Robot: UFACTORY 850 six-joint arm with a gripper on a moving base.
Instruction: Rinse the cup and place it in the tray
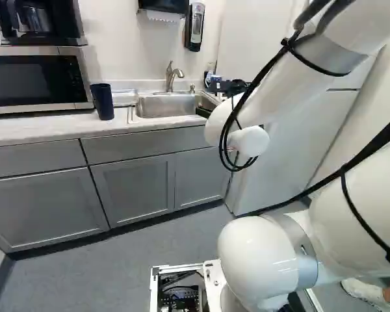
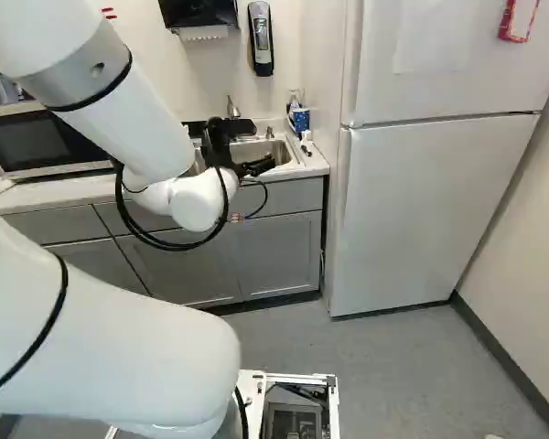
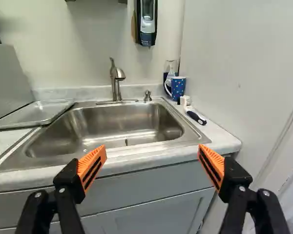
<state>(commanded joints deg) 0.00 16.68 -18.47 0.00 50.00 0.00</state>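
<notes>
The gripper [image 3: 152,151] stands apart, its orange pads [image 3: 92,165] well separated and nothing between them. A spotted blue mug [image 3: 177,87] stands upright on the counter [image 3: 219,138] beside the sink [image 3: 128,121], its handle toward the basin. A dark blue tumbler [image 1: 103,101] stands near the microwave [image 1: 39,79]; which vessel the task means is not certain. The tray [image 3: 35,113] lies on the opposite side of the sink from the mug.

The step in hand is judged to be the approach to the mug. The arm best advances above the sink's edge, keeping clear of the faucet [image 3: 117,78] and the brush [image 3: 195,116]. The fingers should straddle the mug's body, off the handle, and close evenly; the nearby wall leaves little room on the far side. A firm grip matters, since a wet glaze may slip. Rinsing calls for the mouth under the spout, then draining before transfer to the tray.

Print on the soap dispenser [image 3: 147,22] is too small to read. The red-edged sign [image 2: 519,18] on the refrigerator [image 2: 430,210] is likewise illegible.
</notes>
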